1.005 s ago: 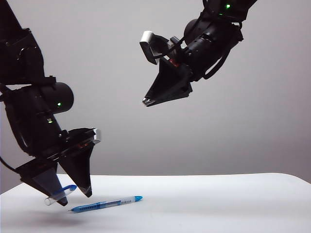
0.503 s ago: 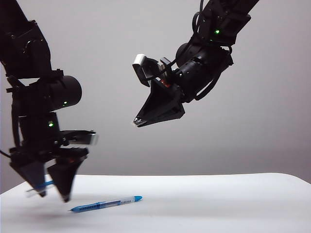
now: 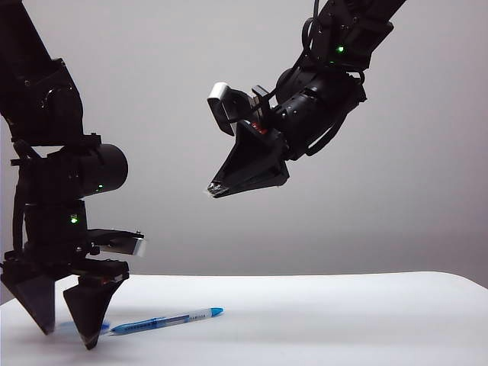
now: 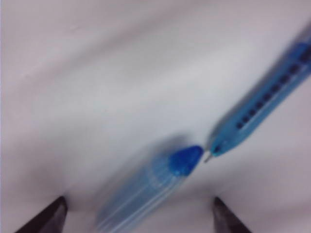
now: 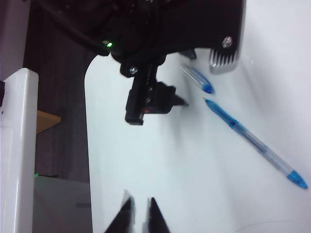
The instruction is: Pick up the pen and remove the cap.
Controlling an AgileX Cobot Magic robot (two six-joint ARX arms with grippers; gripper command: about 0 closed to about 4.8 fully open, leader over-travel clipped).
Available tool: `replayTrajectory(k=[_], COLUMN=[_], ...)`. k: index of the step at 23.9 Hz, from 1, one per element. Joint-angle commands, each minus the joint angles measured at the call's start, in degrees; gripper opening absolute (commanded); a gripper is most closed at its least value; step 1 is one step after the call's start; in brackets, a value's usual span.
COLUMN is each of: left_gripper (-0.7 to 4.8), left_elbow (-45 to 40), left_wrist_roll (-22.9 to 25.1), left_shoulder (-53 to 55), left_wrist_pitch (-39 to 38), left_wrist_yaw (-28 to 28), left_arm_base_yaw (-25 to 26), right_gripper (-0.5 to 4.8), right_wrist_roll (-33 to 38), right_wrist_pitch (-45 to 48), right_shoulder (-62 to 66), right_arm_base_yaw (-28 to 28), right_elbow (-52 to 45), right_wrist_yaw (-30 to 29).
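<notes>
Lying uncapped on the white counter [image 3: 320,320] at lower left of the exterior view, the pen [image 3: 164,321] looks light, stiff and slick, likely to roll; its ridged blue front section seems the surest place to pinch. The cap [image 4: 150,187] lies just off the pen's tip, nearly touching, blue end toward it, between the fingers of the left gripper [image 3: 65,335]. It is small, hollow and probably easy to flick away. Those jaws stand spread wide, pointing down at the counter, holding nothing. Farther back and high at centre, the right gripper [image 3: 216,190] hangs with jaws nearly pressed together, empty, well apart from both pieces.
</notes>
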Motion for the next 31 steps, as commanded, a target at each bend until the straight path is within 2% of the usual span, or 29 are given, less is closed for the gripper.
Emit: replayTrajectory(k=[1,3,5,10,13,18,22,25,31], left_gripper=[4.09,4.09,4.09,4.06,4.03,4.03,3.99,3.99,3.99], left_elbow=[-0.11,-0.09,-0.09,-0.09,-0.11,-0.20,-0.24,-0.63,-3.39], left_wrist_roll=[-0.33,0.31,0.98,0.92,0.15,-3.34,-4.96,-6.27,-7.50], left_shoulder=[-2.91,-5.38,-8.68,-17.33,-22.32,-29.79,-36.70,-44.04,-54.73], left_wrist_pitch=[0.63,-0.61,-4.96,-14.08,-18.86,-28.50,-28.41,-29.11,-30.77], left_wrist_yaw=[-1.27,-1.25,-0.17,-1.51,-2.12,-3.19,-3.15,-3.19,-6.71], left_arm_base_yaw=[0.20,0.02,0.02,0.02,0.02,0.00,0.00,0.00,0.00], right_gripper=[0.53,0.53,0.53,0.51,0.20,0.07,-0.05,-0.05,-0.05], right_wrist_roll=[0.02,0.04,0.13,0.02,-0.39,-0.61,-0.17,2.78,6.80], right_wrist_pitch=[-0.15,-0.20,-0.48,-3.67,-5.90,-10.29,-11.67,-10.91,-8.15], right_shoulder=[-0.35,-0.35,-0.35,-0.87,-2.12,-5.66,-8.74,-11.65,-17.42], right_arm_base_yaw=[0.09,0.11,0.31,0.31,0.35,0.39,0.39,0.39,0.42], right_elbow=[0.33,0.33,0.33,0.33,0.33,0.26,0.22,0.17,0.09], right_wrist_yaw=[-0.66,-0.61,-0.59,0.17,2.21,9.79,15.15,24.59,29.31])
